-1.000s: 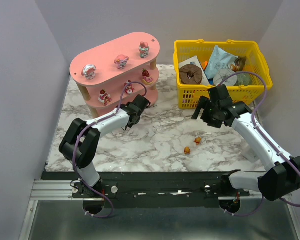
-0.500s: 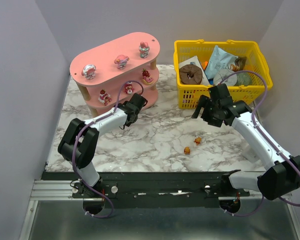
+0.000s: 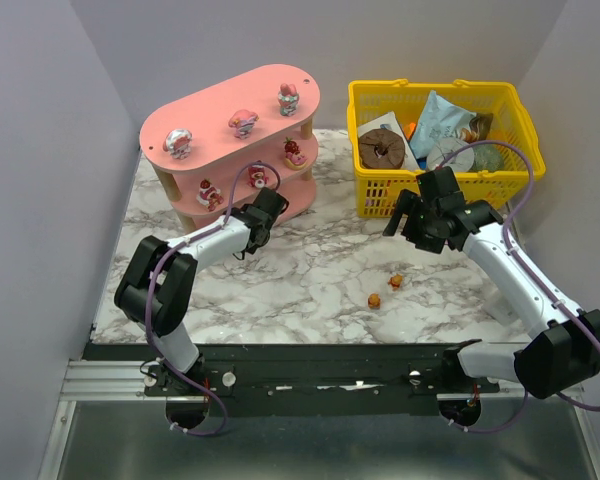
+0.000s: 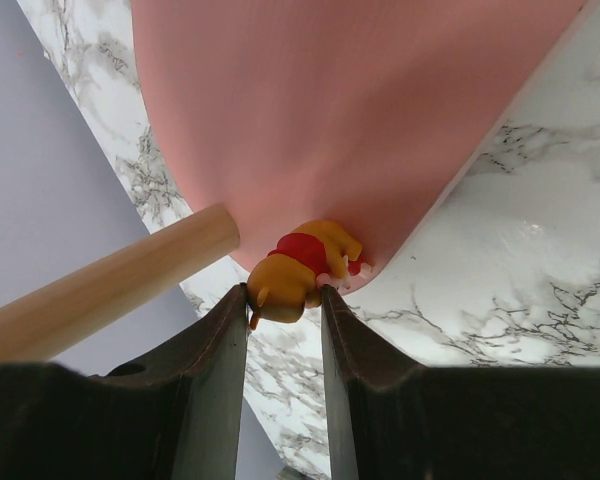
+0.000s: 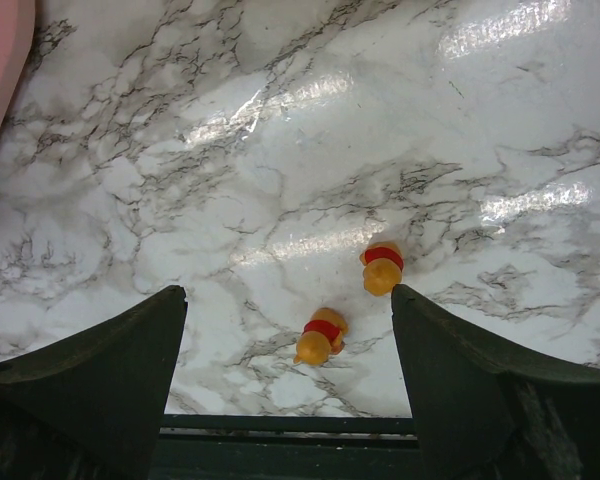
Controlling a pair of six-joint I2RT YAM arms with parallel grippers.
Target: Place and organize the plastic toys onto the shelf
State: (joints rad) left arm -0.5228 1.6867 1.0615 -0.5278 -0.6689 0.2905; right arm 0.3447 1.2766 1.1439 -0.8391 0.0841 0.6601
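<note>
Left end effector [image 4: 283,296] clamps glossy orange bear figurine [image 4: 305,262] at smooth pink shelf [image 4: 360,100].

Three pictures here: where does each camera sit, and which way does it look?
Top view: above and behind the arms, looking down at marble table, pink shelf and yellow basket; both arms show.
Left wrist: looks along its shut fingers, pinching a bear toy at a shelf board's edge.
Right wrist: looks down between its open fingers at two orange toys.
Shared: top and right wrist both show those two toys.
</note>
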